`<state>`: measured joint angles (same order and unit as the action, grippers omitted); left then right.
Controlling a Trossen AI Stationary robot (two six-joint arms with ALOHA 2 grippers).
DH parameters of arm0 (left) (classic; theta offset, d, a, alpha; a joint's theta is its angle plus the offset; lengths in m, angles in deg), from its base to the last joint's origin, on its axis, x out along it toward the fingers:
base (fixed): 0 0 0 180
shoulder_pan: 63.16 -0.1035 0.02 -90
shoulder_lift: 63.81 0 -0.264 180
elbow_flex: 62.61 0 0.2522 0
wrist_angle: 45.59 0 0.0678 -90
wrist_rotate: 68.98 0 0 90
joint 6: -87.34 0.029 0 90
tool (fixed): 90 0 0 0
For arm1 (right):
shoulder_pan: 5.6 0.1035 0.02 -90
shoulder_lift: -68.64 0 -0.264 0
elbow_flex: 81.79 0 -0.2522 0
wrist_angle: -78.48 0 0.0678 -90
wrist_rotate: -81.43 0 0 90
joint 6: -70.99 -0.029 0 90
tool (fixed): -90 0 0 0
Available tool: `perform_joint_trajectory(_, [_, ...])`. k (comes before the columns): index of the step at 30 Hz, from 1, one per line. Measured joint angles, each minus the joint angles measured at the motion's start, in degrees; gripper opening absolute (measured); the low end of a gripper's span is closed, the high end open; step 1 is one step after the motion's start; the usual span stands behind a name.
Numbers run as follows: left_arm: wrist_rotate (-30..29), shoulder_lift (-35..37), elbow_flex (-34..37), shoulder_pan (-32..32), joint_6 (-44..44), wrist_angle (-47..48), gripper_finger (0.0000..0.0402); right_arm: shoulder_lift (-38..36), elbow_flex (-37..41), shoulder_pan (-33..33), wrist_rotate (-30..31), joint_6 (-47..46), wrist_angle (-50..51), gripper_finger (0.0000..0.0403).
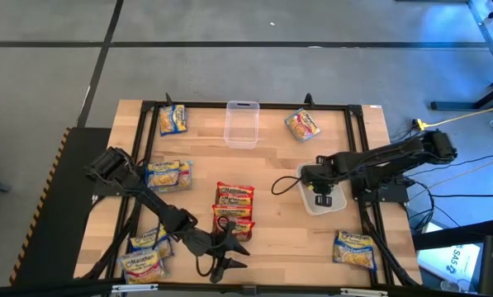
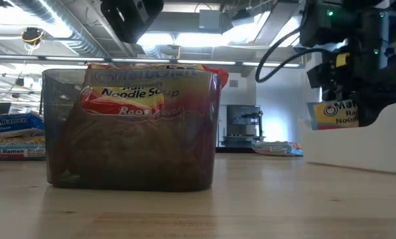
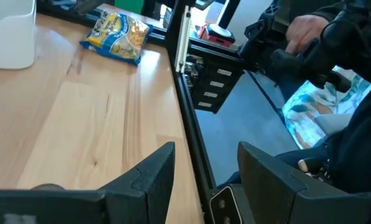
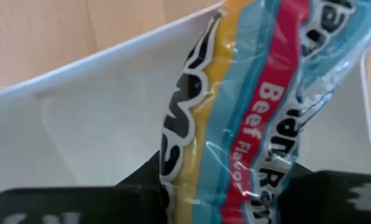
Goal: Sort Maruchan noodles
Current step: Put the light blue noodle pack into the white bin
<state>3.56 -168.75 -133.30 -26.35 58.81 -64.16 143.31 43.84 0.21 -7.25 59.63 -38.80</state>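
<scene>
Nearest to the front edge of the table, the left gripper (image 1: 229, 262) hangs well above the wood, its two dark fingers (image 3: 149, 177) standing apart with nothing between them. Just behind it lies a grey container (image 2: 128, 129) holding red-labelled Maruchan packets (image 1: 234, 208); in the low view one packet with a red "Noodle Soup" label stands against its tinted wall, tilted a little.

At the front left there are two blue-labelled packets (image 1: 147, 252), one partly on the other. At the front right corner another blue packet (image 1: 354, 248) lies alone, also visible from the left wrist view (image 3: 118, 34).

In the middle of the table, on the right side, is the white container (image 1: 316, 198). The right gripper (image 1: 320, 191) is above it, clamped on a packet (image 4: 260, 106). This packet is of shiny plastic with a yellow band, a light blue field and a red stripe that reads "Beef Flavor". The white wall of the container shows beneath it, and in the low view the packet shows just over the white rim (image 2: 357, 143). Whether other packets lie in this container I cannot tell.

On the left side, at middle depth, two more blue packets (image 1: 168, 175) lie overlapping.

At the far edge stand a blue packet (image 1: 173, 120) on the left, a clear container (image 1: 240, 124) in the middle with nothing visible inside, and a pinkish packet (image 1: 302, 125) to the right of it, lying turned at an angle.
</scene>
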Motion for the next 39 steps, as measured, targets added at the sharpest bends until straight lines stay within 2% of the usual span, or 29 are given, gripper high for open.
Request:
perform_joint_trajectory(6, [-0.02,0.0,-0.02,0.01,0.22,-0.6,0.0169,0.2,-4.84,0.15,0.17,1.17,1.39,0.0112])
perform_joint_trajectory(10, [-0.32,-0.04,-0.02,0.01,1.04,-0.7,0.0169,0.77,-5.47,-1.82,5.51,4.13,-0.08,0.0113])
perform_joint_trajectory(18, [-0.49,-0.04,-0.02,0.01,0.83,-0.72,0.0169,3.3,-5.45,-5.25,2.14,3.59,1.07,0.0114])
perform_joint_trajectory(20, [-0.5,-0.04,-0.02,0.12,0.75,-0.72,0.0169,3.72,-5.45,-5.85,2.59,0.26,0.88,0.0114])
perform_joint_trajectory(23, [-0.58,-0.04,-0.02,0.36,0.28,-0.72,0.0169,4.25,-5.45,-6.86,3.47,-11.07,4.06,0.0115])
perform_joint_trajectory(28, [-1.49,-0.07,-0.02,0.89,0.22,-0.72,0.0169,4.25,-5.45,-6.98,3.59,-16.26,8.56,0.0115])
perform_joint_trajectory(32, [-1.58,-0.07,-0.02,0.81,0.58,-0.72,0.0169,4.25,-6.67,-6.89,3.14,-11.28,8.43,0.0115])
perform_joint_trajectory(39, [-2.63,-0.07,-0.02,0.82,0.59,-0.72,0.0169,4.22,-6.47,-6.98,3.59,7.75,4.26,0.0115])
